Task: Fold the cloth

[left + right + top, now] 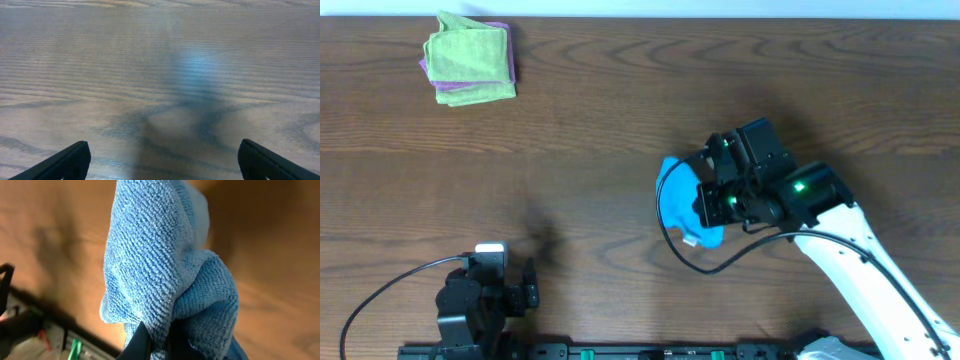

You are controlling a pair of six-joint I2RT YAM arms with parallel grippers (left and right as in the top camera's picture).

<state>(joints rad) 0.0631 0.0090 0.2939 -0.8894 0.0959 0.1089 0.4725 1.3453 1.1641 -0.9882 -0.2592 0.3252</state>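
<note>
**Overhead view.** Dark brown wood-grain worktop [620, 110]. Small sky-blue soft fabric cloth [675, 195], bunched, right of centre and partly covered by the right gripper [705, 205]. The white right arm [860, 250] reaches in from the near right corner, its black wrist over the cloth. The black left arm [470, 305] is drawn back at the near left edge, with the left gripper [530, 285] well apart from the cloth. Only this view shows the lime-green folded cloth [470, 50] lying on a purple folded cloth [455, 98] in the far left corner.

**Left wrist view.** Bare worktop [160, 60] only. The left gripper [165, 162] has its two black fingertips [70, 160] spread wide, with nothing between them.

**Right wrist view.** The cloth [150, 255] fills the middle of the frame in close-up, its looped weave visible, gathered into a hanging bundle. The right gripper [160, 342] is clamped on a fold at the lower edge.
</note>
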